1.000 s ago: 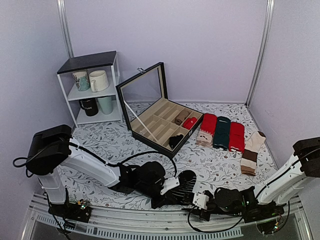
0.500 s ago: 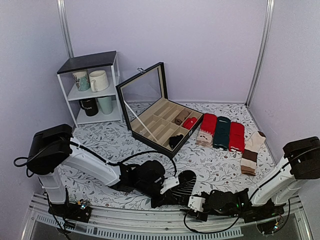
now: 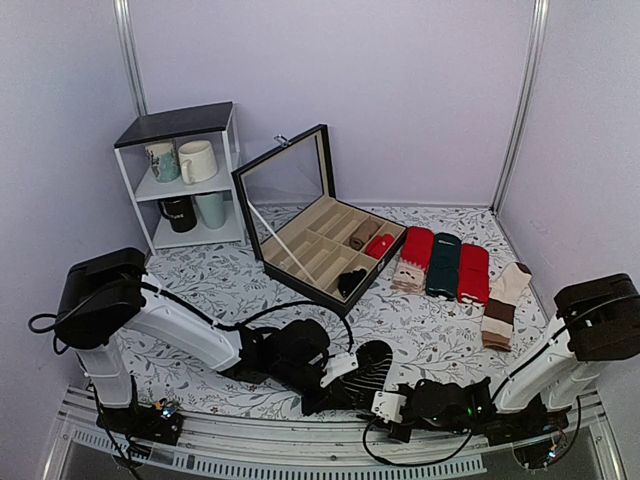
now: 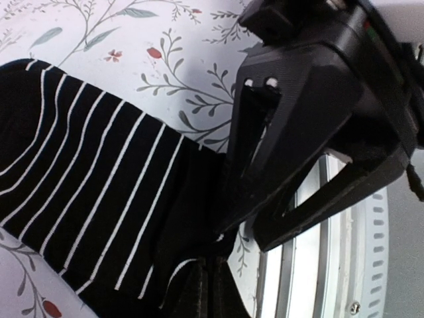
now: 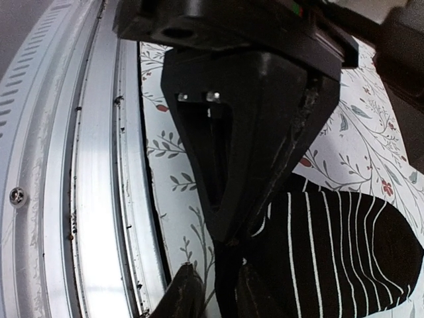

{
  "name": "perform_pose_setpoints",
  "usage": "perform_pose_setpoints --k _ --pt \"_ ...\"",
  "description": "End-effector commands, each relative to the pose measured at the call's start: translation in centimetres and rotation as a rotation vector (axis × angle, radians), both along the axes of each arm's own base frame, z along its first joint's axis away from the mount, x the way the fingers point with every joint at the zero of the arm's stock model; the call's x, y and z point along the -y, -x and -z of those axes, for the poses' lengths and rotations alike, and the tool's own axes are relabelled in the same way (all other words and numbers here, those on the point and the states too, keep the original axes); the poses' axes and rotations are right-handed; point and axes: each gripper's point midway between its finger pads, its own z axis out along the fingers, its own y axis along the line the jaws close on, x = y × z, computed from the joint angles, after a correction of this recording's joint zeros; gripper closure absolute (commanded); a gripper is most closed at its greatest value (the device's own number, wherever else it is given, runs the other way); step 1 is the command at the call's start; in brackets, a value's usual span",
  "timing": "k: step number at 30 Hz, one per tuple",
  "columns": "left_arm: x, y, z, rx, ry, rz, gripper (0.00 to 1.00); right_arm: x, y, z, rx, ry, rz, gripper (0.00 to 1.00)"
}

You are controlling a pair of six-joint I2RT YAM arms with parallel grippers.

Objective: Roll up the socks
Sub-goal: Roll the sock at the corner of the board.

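The black socks [image 3: 372, 362] with thin white stripes lie flat on the flowered cloth near the front edge. My left gripper [image 3: 335, 385] sits at their near end. In the left wrist view its fingers [image 4: 211, 285] are shut on the bunched edge of the socks [image 4: 86, 172]. My right gripper [image 3: 392, 410] faces it from the right, low over the cloth. In the right wrist view the right gripper [image 5: 216, 271] is open, and the dark edge of the socks [image 5: 331, 252] stands between its fingers, with a gap on the left side.
An open black box [image 3: 320, 240] with compartments and rolled socks stands behind. Red and green socks [image 3: 445, 262] and cream-and-brown socks [image 3: 505, 300] lie at the right. A white shelf [image 3: 185, 180] with mugs is at the back left. A metal rail [image 3: 250, 455] runs along the near edge.
My right gripper has slid left along the near edge up to the socks, and its jaws have narrowed. The left arm and the socks have stayed put.
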Motion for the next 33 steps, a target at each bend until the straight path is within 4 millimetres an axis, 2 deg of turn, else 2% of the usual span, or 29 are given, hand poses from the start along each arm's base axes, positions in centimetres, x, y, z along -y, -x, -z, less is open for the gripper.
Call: perform_pose_setpoints --k 1,5,8,10,13,17,19,21,24,29,33 --pt "-5.6 1.9 6.1 -0.093 -0.272 0.009 1.00 0.4 -0.9 1.5 -0.063 0.042 0.035 0.82" --pt "-5.5 1.6 5.6 -0.068 -0.246 0.004 1.00 1.3 -1.2 2.5 -0.129 0.062 0.086 0.93" --pt "-4.9 0.8 4.5 -0.015 -0.204 -0.004 1.00 1.9 -1.1 3.2 -0.203 0.067 0.111 0.96" --pt "-4.3 -0.1 3.5 0.041 -0.168 -0.017 0.96 2.2 -0.9 3.7 -0.272 0.068 0.128 0.96" --pt "-3.4 -1.8 1.1 0.159 -0.100 -0.048 0.90 2.6 -0.3 4.3 -0.369 0.077 0.138 0.97" --pt "-2.2 -4.0 -3.6 0.395 0.036 -0.086 0.85 3.4 0.5 4.8 -0.484 0.083 0.169 0.97" --pt "-2.1 -4.3 -5.9 0.508 0.109 -0.091 0.83 3.6 0.7 5.0 -0.542 0.088 0.189 0.97" --pt "-2.4 -3.8 -7.4 0.606 0.173 -0.059 0.81 3.8 1.0 5.2 -0.589 0.095 0.207 0.97" --pt "-2.8 -2.2 -7.9 0.652 0.235 0.022 0.77 4.4 1.1 5.7 -0.681 0.097 0.248 0.97" --pt "-3.2 0.1 -5.9 0.635 0.241 0.111 0.77 5.1 1.3 6.4 -0.826 0.104 0.313 0.97" --pt "-3.0 -0.2 -4.2 0.693 0.200 0.111 0.76 5.4 1.9 6.9 -0.919 0.122 0.329 0.97"
